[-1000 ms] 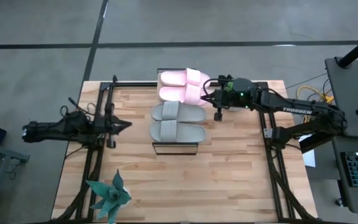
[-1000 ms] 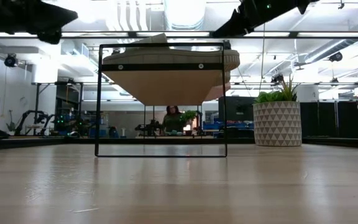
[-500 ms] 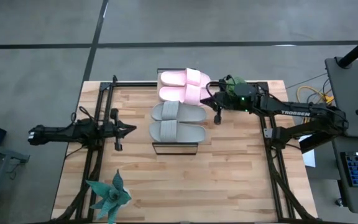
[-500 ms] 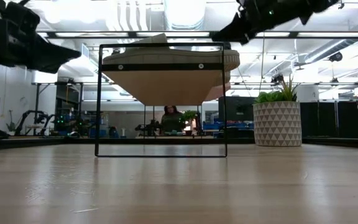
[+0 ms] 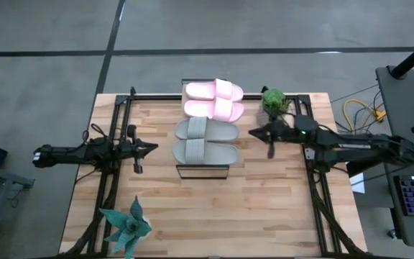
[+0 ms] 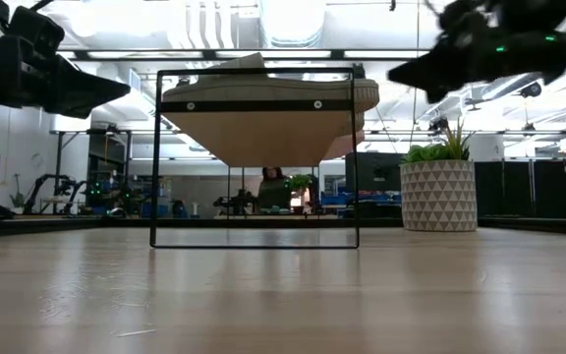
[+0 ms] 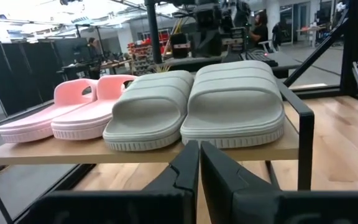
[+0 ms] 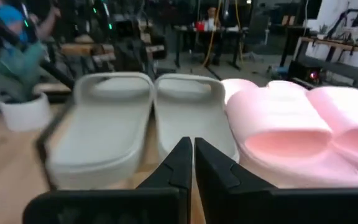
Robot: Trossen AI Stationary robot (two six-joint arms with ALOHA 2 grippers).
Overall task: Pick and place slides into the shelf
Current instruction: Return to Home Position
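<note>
Slides first: all four soft foam sandals sit on the narrow wood-topped shelf with its thin black frame mid-table, the grey pair side by side and the pale pink pair just beside them at the far end. Placing looks finished, so I'd call this the wrap-up, with the arms going to rest. Left claw hangs off the shelf's left side, clenched on nothing. Right claw hovers off the right side, clenched and empty too. Next, I'd say, draw the right arm back clear of the frame. Mind the small green potted plant just beside the right arm. The teal spiky plant at the near left corner of the wooden table is well apart.
</note>
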